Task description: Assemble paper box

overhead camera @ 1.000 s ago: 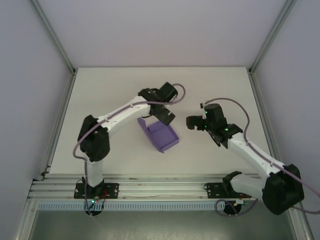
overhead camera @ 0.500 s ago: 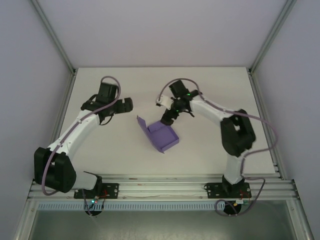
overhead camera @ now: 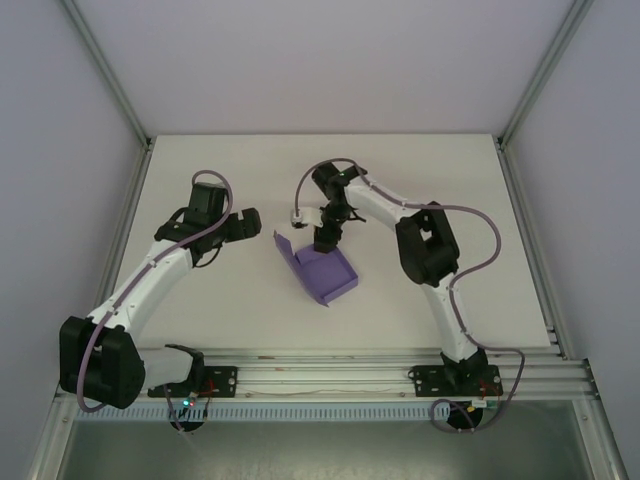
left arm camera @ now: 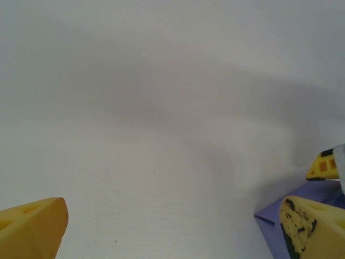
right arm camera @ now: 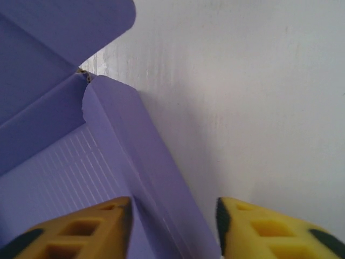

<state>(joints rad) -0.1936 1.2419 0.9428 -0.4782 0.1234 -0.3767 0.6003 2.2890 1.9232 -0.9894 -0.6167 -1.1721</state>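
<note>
Seen from the top camera, the paper box (overhead camera: 328, 272) lies near the middle of the counter (overhead camera: 450, 190), between the two arms. I judge it half made: a shallow tray with its side walls raised and an end flap (overhead camera: 284, 246) standing at its left end, the top open. Folding that flap over and tucking it shut is left to do. The right claw (overhead camera: 324, 240) points down at the far edge of the box. The left claw (overhead camera: 243, 226) hangs to the left, apart from the card. The counter is plain white, closed in by pale walls and aluminium posts (overhead camera: 105, 70), with a metal rail (overhead camera: 320, 375) along its near edge.

On the left wrist camera, the left claw (left arm camera: 172, 232) is spread wide with nothing between its yellow fingers (left arm camera: 32, 229), above bare counter. A corner of purple card sits at lower right.

On the right wrist camera, the right claw (right arm camera: 172, 226) is parted and straddles one raised side wall of the box, with one finger over the ribbed tray floor and the other over the counter. It clamps nothing, though at this range it is hard to tell whether a pad brushes the card
</note>
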